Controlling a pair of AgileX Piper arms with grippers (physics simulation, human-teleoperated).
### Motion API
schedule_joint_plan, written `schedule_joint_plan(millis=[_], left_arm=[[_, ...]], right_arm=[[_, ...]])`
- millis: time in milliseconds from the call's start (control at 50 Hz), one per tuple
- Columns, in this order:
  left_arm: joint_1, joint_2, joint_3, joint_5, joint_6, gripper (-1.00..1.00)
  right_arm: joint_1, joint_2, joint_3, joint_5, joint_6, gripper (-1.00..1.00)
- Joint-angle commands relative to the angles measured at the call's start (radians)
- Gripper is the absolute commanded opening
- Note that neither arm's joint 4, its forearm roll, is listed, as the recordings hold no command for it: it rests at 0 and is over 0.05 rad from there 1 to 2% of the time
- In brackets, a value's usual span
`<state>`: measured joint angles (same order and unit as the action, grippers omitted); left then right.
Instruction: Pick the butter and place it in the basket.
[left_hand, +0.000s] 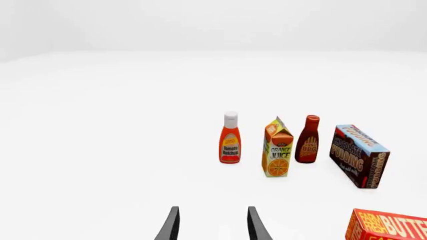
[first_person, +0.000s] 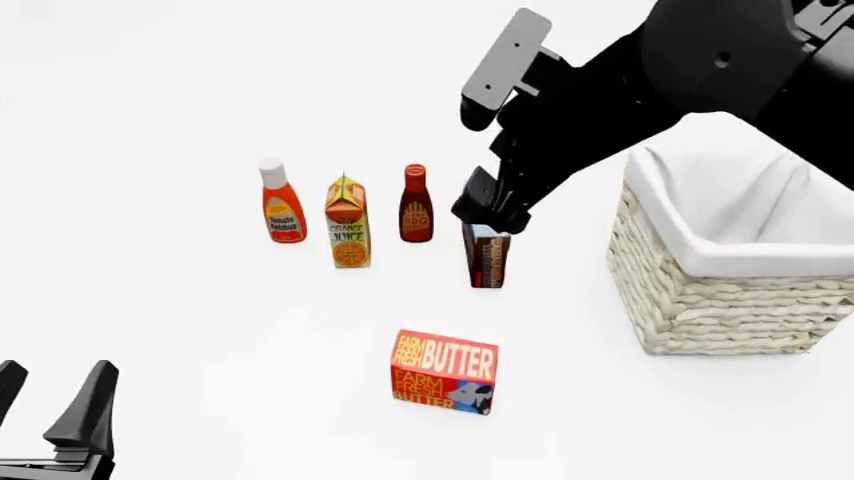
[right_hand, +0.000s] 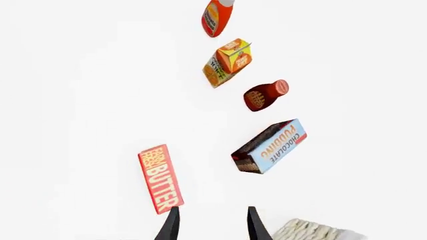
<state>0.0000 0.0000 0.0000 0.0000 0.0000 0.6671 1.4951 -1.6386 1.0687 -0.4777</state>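
Note:
The butter (first_person: 445, 370) is a red-orange box with yellow lettering, standing upright on the white table in front of the other groceries. It also shows in the right wrist view (right_hand: 160, 178) and at the edge of the left wrist view (left_hand: 390, 226). The basket (first_person: 727, 290) is pale wicker with white lining and stands at the right; its corner shows in the right wrist view (right_hand: 310, 231). My right gripper (right_hand: 212, 224) is open and empty, raised above the table near the pudding box and behind the butter. My left gripper (first_person: 47, 395) is open and empty at the near left.
A row stands behind the butter: ketchup bottle (first_person: 279, 203), orange juice carton (first_person: 347, 222), BBQ sauce bottle (first_person: 416, 204) and chocolate pudding box (first_person: 487, 255). The right arm (first_person: 667, 80) reaches in above the basket and the pudding box.

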Motion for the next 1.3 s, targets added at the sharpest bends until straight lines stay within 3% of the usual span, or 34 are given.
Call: schedule_joint_plan(millis=[20, 240, 520, 1300], left_arm=[[0.0, 0.0, 0.0, 0.0, 0.0, 1.0], [0.0, 0.0, 0.0, 0.0, 0.0, 1.0], [0.0, 0.0, 0.0, 0.0, 0.0, 1.0], [0.0, 0.0, 0.0, 0.0, 0.0, 1.0]], right_arm=[[0.036, 0.03, 0.004, 0.007, -0.007, 1.0], [0.081, 0.064, -0.035, 0.009, -0.002, 1.0], [0.148, 0.06, 0.046, -0.053, 0.04, 1.0], [0.148, 0.114, 0.177, -0.167, 0.023, 1.0]])
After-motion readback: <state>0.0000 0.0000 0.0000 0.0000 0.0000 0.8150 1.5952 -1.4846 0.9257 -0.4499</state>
